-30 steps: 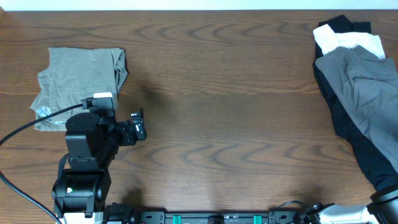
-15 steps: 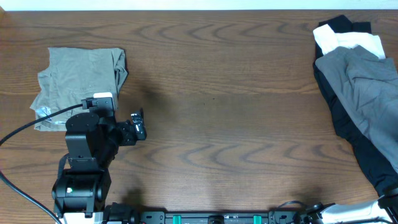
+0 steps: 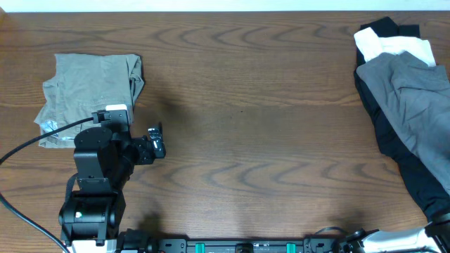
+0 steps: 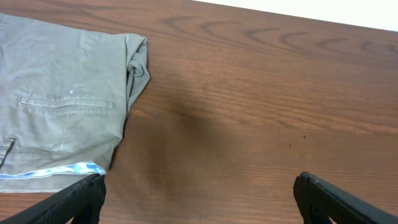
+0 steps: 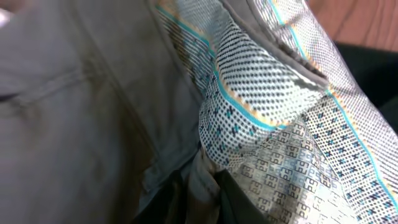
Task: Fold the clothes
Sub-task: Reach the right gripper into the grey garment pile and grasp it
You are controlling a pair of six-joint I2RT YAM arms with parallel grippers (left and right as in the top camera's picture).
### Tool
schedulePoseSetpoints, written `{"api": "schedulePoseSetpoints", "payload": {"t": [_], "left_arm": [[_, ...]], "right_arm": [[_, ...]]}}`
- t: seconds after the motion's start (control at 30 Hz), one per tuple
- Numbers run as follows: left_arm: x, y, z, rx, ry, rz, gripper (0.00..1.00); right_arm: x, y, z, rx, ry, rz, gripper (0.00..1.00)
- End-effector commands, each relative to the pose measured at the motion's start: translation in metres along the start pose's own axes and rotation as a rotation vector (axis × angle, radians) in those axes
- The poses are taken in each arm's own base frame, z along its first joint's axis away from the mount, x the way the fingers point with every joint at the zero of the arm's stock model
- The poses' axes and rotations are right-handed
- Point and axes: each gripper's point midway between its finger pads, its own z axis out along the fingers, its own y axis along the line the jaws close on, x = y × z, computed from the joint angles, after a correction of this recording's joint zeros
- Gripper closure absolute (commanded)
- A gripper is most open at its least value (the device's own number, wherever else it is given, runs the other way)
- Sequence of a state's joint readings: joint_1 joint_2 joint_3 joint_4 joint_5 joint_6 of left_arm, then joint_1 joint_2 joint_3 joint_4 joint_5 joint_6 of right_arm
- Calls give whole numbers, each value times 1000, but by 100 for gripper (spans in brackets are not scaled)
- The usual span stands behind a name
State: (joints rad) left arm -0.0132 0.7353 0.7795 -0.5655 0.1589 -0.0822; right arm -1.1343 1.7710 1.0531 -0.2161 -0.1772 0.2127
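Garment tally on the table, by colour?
Grey shorts: 1
Khaki shorts: 1
White garment: 1
Black garment: 1 (bunched under the grey, could be more)
Total: 4

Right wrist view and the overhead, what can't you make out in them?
Right gripper: right wrist view, only dark shapes at the bottom edge, buried in cloth; open or shut unclear.
Grey shorts: overhead, right edge cuts them off.
Black garment: overhead, mostly under the shorts.
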Motion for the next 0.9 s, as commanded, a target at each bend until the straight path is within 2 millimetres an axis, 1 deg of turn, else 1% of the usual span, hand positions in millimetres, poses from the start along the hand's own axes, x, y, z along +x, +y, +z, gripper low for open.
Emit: {"api": "schedulePoseSetpoints", "payload": {"t": [0.0,0.1,0.2,0.23,0.27,0.3,0.37,0.47,0.53,0.57,0.87], "left_arm": [[-7,-3,-3,14,-16,-11,2],[-7,-2,-3,14,-16,-11,2],[-7,-3,-3,14,-16,-11,2],[-7,-3,-3,14,-16,-11,2],[-7,-3,-3,14,-16,-11,2],[-7,-3,-3,14,-16,-11,2],[-7,-2,-3,14,-16,-11,2],[-7,-3,-3,14,-16,-11,2],[-7,-3,-3,14,-16,-11,2],[-7,-3,-3,14,-16,-11,2],[-7,-3,-3,14,-16,-11,2]], "right_arm": [[-21,32,-25,-93,-68,-40,83],[-26,42,-36,-109,-91,-57,84],[-24,49,-40,-117,-89,-67,84],[-23,50,-40,-118,-84,-69,82],[-21,50,-39,-118,-76,-70,77],[-19,51,-39,-117,-69,-70,76],[-17,51,-39,-116,-61,-70,79],[-16,50,-39,-115,-57,-69,89],[-16,50,-39,-115,-56,-69,97],[-15,50,-38,-115,-55,-69,99],[-11,53,-38,-116,-39,-78,99]]}}
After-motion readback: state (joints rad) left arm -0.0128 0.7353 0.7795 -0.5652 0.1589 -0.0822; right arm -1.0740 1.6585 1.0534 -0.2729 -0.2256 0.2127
